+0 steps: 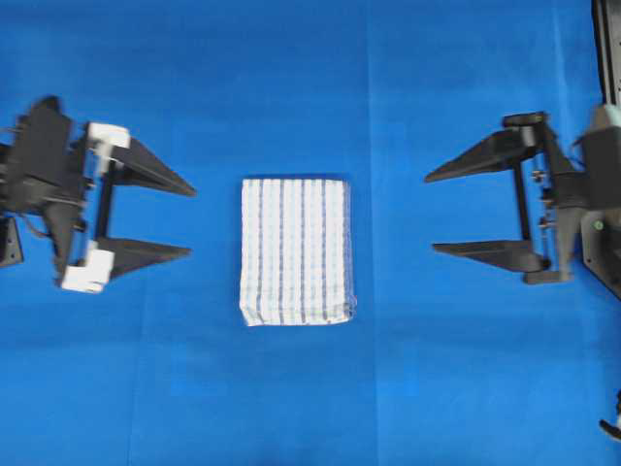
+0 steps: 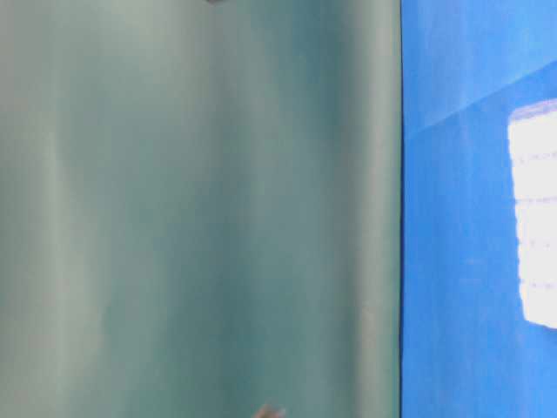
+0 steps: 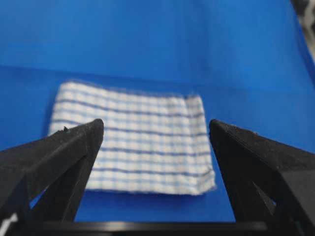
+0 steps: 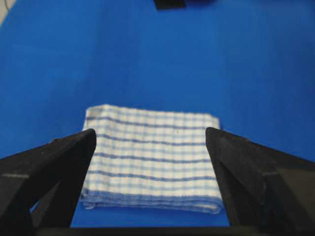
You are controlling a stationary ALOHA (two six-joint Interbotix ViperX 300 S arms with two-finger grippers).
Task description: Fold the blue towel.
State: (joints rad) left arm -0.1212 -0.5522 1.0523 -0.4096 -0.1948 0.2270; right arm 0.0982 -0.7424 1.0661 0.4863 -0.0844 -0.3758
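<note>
The blue towel [image 1: 295, 251], white with thin blue stripes, lies folded into a compact rectangle at the middle of the blue table covering [image 1: 291, 87]. It also shows in the left wrist view [image 3: 142, 140], in the right wrist view [image 4: 152, 157] with stacked layers along its near edge, and as a blurred white patch in the table-level view [image 2: 533, 213]. My left gripper [image 1: 189, 221] is open and empty, a little to the towel's left. My right gripper [image 1: 430, 214] is open and empty, to the towel's right. Neither touches the towel.
A blurred grey-green surface [image 2: 200, 209] fills most of the table-level view. A dark object [image 4: 170, 4] sits at the far edge in the right wrist view. A black part [image 1: 611, 427] shows at the overhead view's lower right corner.
</note>
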